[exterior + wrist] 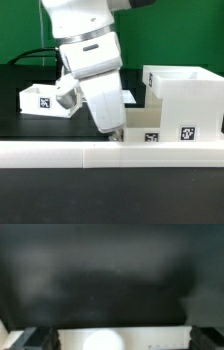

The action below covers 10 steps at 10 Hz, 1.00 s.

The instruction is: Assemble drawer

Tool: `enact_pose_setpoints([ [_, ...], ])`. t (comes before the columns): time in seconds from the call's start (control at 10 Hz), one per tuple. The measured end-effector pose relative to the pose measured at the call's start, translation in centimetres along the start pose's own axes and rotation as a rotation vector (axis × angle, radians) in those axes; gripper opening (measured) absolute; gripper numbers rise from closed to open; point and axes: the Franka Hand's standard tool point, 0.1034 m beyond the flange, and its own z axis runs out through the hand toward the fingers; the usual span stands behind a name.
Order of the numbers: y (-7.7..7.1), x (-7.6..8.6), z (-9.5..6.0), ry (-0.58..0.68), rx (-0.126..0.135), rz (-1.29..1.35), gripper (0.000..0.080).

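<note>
The tall white box casing (185,95) stands at the exterior view's right, with a tag on its near face. One small white tray (148,128) lies just beside it, against the rail, and shows a tag. My gripper (116,130) points down at this tray's end. In the wrist view my gripper (118,341) is open. Its dark fingers (25,339) stand wide apart on either side of the tray's white wall (125,336), with small gaps showing. The second tray (45,98) lies at the exterior view's left, behind the arm.
The long low white rail (100,152) runs across the front of the black table (30,125). A green wall stands behind. The arm's white body hides the table's middle in the exterior view.
</note>
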Motion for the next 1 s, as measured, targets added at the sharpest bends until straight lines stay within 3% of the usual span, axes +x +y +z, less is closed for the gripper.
enact_pose_setpoints([
  [0.3, 0.4, 2.0, 0.3, 0.001, -0.008, 0.033, 0.0649],
  [0.8, 0.4, 2.2, 0.5, -0.012, -0.005, 0.039, 0.0649],
  [1.0, 0.5, 3.6, 0.6, -0.002, 0.002, 0.002, 0.0649],
])
